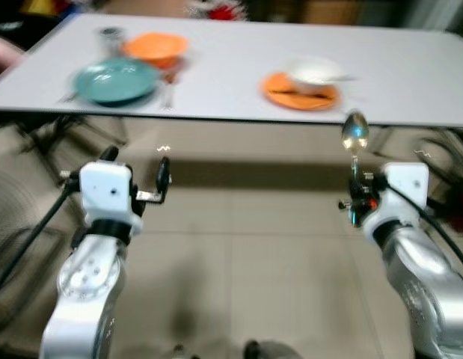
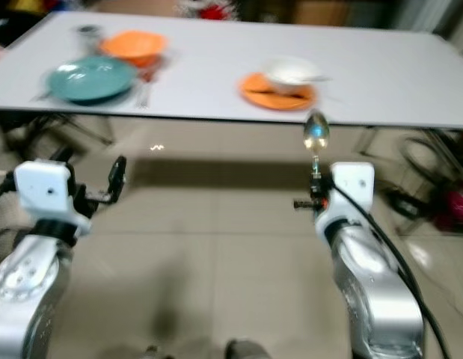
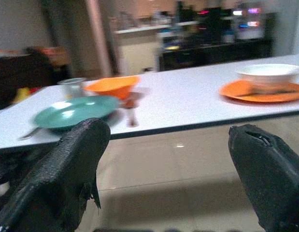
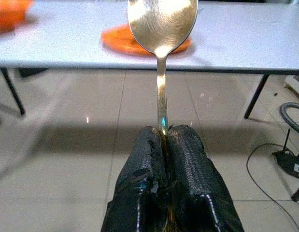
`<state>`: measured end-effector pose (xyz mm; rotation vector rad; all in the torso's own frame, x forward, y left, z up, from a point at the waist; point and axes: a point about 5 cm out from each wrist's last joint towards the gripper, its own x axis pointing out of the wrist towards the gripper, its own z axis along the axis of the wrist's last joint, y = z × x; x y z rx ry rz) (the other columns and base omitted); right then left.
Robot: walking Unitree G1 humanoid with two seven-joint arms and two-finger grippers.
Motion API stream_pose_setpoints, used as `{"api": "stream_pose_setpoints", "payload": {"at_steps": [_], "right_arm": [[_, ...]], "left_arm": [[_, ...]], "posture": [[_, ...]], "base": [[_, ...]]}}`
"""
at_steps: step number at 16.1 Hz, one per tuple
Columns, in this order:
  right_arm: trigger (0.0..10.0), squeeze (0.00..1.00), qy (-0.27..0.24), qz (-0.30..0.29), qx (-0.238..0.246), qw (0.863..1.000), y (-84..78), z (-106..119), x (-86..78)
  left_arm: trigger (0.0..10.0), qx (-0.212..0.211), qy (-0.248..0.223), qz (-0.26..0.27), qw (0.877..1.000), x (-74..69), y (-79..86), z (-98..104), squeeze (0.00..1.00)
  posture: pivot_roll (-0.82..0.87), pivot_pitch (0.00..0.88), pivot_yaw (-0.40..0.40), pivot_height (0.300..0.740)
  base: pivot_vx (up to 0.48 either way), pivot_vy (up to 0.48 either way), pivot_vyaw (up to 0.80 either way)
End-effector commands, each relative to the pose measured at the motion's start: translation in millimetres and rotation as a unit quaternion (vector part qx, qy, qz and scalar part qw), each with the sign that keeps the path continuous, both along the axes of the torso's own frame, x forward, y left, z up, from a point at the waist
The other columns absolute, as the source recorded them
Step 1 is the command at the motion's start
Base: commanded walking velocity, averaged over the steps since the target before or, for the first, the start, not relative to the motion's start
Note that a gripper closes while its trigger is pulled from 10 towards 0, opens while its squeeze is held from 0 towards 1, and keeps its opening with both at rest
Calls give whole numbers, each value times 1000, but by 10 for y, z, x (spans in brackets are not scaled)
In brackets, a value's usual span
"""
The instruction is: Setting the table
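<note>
Long white worktop (image 1: 216, 82) w/ round teal plate (image 1: 115, 81) at left, orange bowl (image 1: 155, 47) just behind it; further right, flat orange plate (image 1: 300, 93) carrying white bowl (image 1: 313, 72). In front of the worktop edge, over tiled floor (image 1: 238, 254): left gripper (image 1: 138, 176), fingers spread wide, holding nothing. Right gripper (image 4: 164, 140) clamped on handle of shiny metal spoon (image 1: 354, 134), held upright, bowl end up, near the worktop's front edge, short of the orange plate.
</note>
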<state>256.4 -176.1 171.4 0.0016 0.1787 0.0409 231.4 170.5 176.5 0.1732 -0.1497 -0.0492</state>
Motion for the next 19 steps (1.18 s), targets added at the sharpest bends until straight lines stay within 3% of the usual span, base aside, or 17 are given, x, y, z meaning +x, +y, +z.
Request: {"api": "stream_pose_setpoints", "payload": {"at_steps": [1,5,10,19], "right_arm": [[10000,0,2,2,2,1000,-12,28,27],[10000,0,19,49,-7,999,83,37,127],[10000,0,11,128,2,992,237,156,241],[10000,0,15,159,-4,987,299,210,280]], "left_arm": [[10000,1,-6,-16,1000,-16,-54,24,0],[10000,4,-6,-22,1000,-17,-76,33,0],[10000,6,-11,-14,1000,-16,-44,70,0],[10000,6,-9,-9,1000,-16,-21,71,0]], "posture": [[-30,74,-2,740],[-25,75,2,740],[-24,76,4,740],[-19,67,-1,740]], "base": [[274,0,-788],[281,0,-788],[291,0,0],[340,0,0]]}}
